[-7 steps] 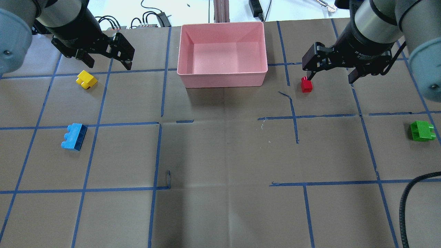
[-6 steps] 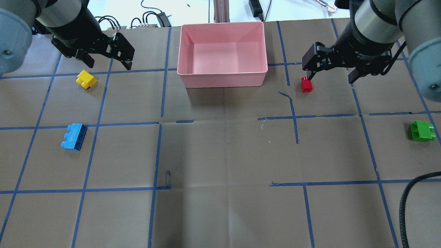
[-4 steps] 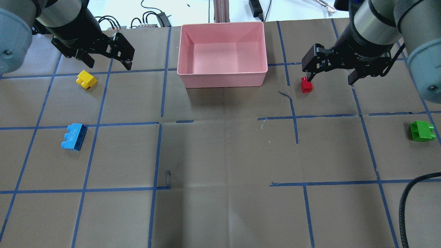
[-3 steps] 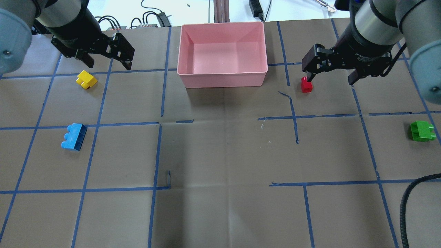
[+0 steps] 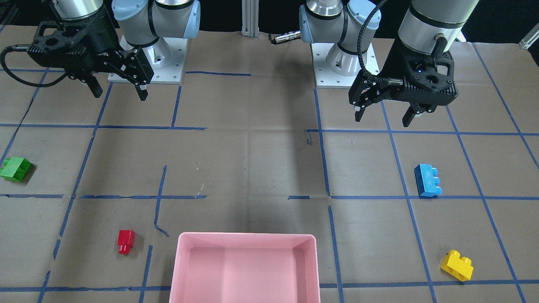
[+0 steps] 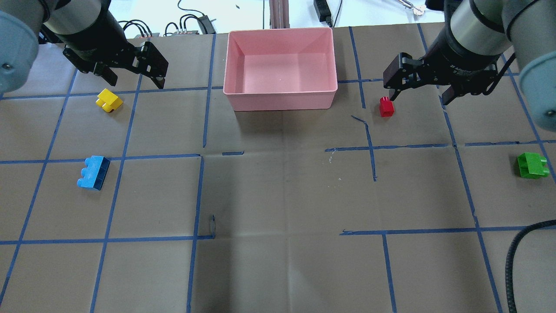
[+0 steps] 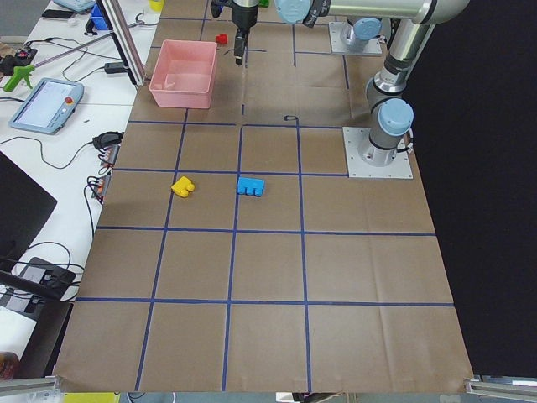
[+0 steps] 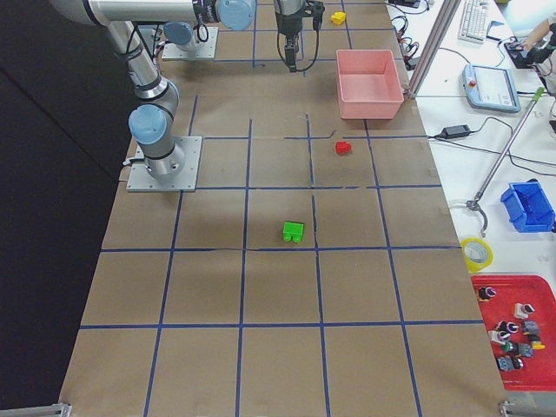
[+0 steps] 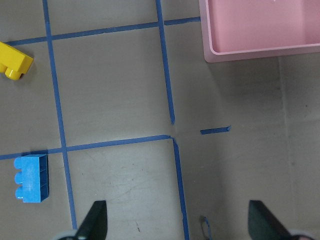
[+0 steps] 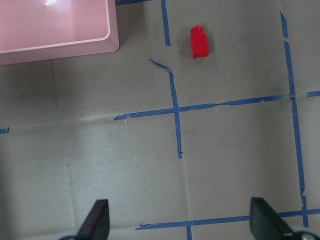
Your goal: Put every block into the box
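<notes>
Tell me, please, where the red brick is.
In the overhead view, the red brick lies right of the box, apart from it, on the robot's right.

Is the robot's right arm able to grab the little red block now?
Probably yes. The red block lies alone on the table, apart from the pink box, and the right gripper hangs open above it.

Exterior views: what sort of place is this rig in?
Probably a robotics lab workcell: a paper-covered table taped into a blue grid, with a teach pendant and a blue parts bin beside it.
</notes>
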